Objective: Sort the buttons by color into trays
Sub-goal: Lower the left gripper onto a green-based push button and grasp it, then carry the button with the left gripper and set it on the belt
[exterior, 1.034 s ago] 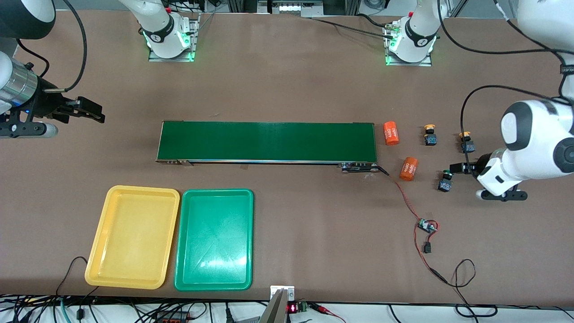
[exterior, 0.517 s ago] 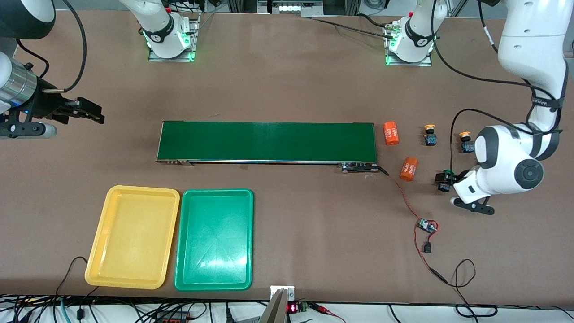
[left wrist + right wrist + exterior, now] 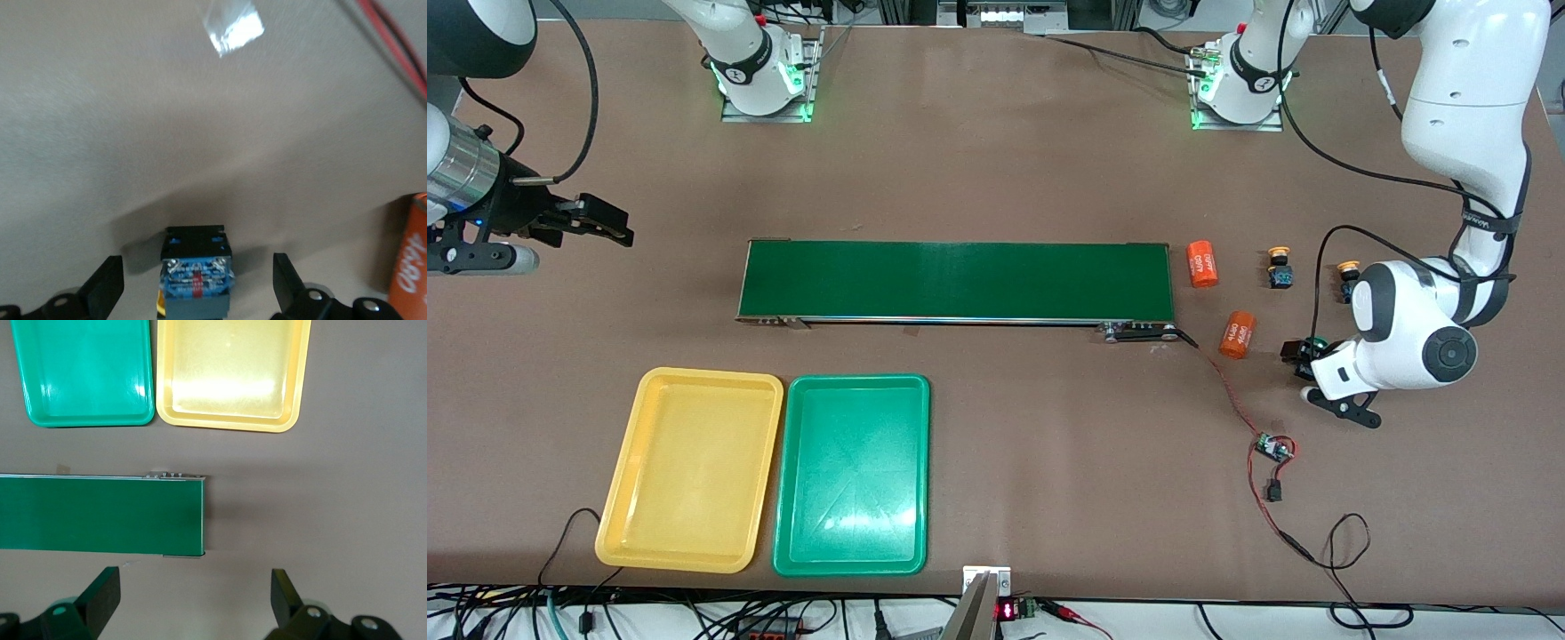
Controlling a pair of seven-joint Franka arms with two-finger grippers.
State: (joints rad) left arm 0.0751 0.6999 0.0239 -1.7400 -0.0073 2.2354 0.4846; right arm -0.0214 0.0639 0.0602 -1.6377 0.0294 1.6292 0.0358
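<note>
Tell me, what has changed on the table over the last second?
The left arm swung in toward the conveyor belt, carrying the left pincer onto the green-capped button; its fingers now stand open on either side of the button, nothing gripped yet. The right pincer waits open as before. The yellow-capped buttons, orange cylinders, yellow tray and green tray stayed put.
</note>
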